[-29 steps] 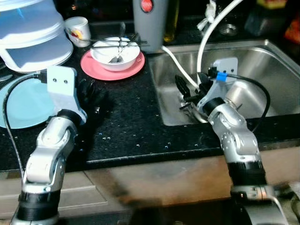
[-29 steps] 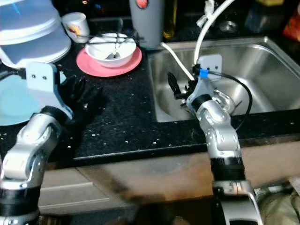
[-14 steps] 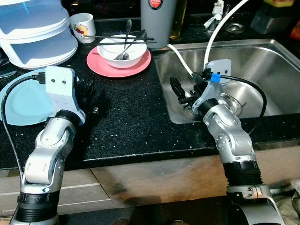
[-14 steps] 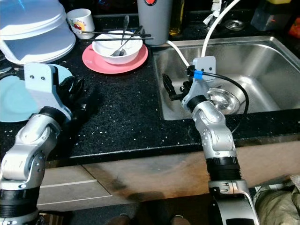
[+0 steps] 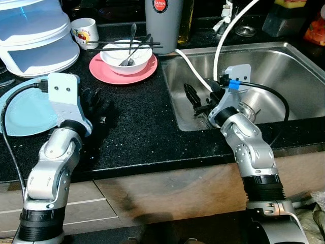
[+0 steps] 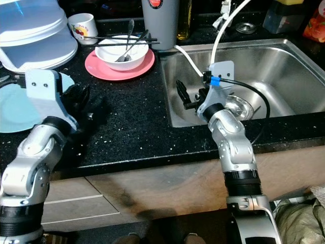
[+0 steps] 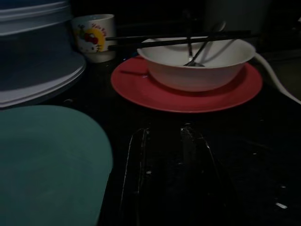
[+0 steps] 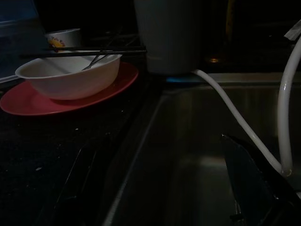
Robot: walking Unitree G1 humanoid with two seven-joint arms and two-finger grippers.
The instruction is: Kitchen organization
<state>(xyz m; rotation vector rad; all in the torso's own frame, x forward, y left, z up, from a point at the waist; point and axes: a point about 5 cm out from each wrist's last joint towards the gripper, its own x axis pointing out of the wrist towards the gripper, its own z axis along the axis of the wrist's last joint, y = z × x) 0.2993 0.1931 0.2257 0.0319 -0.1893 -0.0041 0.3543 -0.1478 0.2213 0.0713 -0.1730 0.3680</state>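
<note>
A white bowl [image 5: 127, 55] sits on a red plate [image 5: 104, 73] at the back of the black counter, with a spoon [image 5: 130, 40] in it and black chopsticks [image 5: 109, 48] laid across its rim. My left gripper [image 5: 96, 109] rests low over the counter in front of that plate, open, with nothing between its fingers [image 7: 136, 160]. Beside it lies a light blue plate [image 5: 23, 114]. My right gripper [image 5: 202, 99] hangs open over the left edge of the steel sink [image 5: 284, 61], holding nothing.
A white and blue lidded container [image 5: 33, 35] and a small printed mug [image 5: 84, 31] stand at the back left. A grey tumbler [image 5: 163, 23] stands behind the bowl. A white hose [image 5: 195, 68] runs into the sink, near the drain [image 5: 250, 109].
The view of the counter has shifted only slightly, so the camera moved a little. Both arms hold about the same places, and both grippers stay open.
</note>
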